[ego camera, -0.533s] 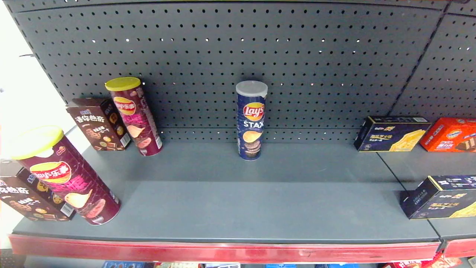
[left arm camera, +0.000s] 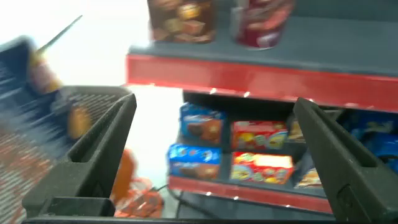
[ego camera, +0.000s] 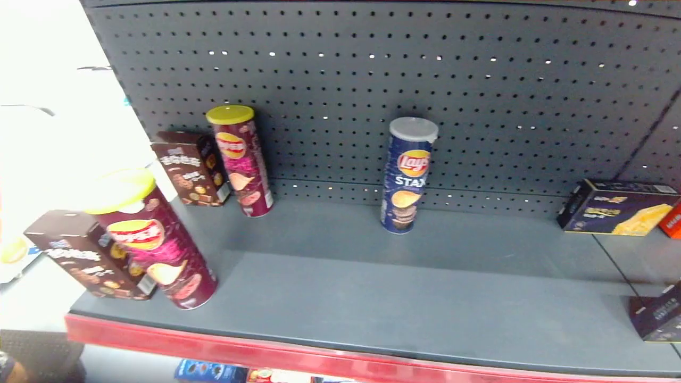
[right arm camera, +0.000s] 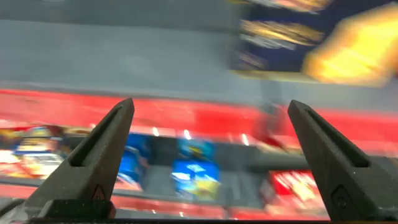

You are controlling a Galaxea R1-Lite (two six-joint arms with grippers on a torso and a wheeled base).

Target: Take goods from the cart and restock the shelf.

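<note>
The grey shelf (ego camera: 372, 298) has a red strip (ego camera: 266, 351) along its front edge and a perforated back wall (ego camera: 372, 80) behind it. A blue chip can (ego camera: 407, 175) with a pale lid stands upright near the middle, just in front of the back wall and well apart from the other goods. To the left, a maroon can (ego camera: 242, 159) with a yellow lid stands at the back, just beside a brown cookie box (ego camera: 191, 167). Nearer the front left corner stand a second maroon can (ego camera: 154, 239) and a second brown box (ego camera: 88, 255), side by side. At the right, a dark blue box (ego camera: 617, 213) lies at the back, with the corner of an orange box (ego camera: 671, 221) at the picture's edge. Another dark box (ego camera: 657, 316) sits near the front right.

The left gripper (left arm camera: 214, 102) hangs below the shelf's front edge with its fingers spread wide and nothing between them. Beyond it are blue packs (left arm camera: 199, 121) and red-and-yellow packs (left arm camera: 258, 134) on a lower shelf. To one side is a wire mesh surface (left arm camera: 37, 155), too blurred to identify.

The right gripper (right arm camera: 211, 104) also has its fingers spread and holds nothing. It faces the red strip at the right part of the shelf.
</note>
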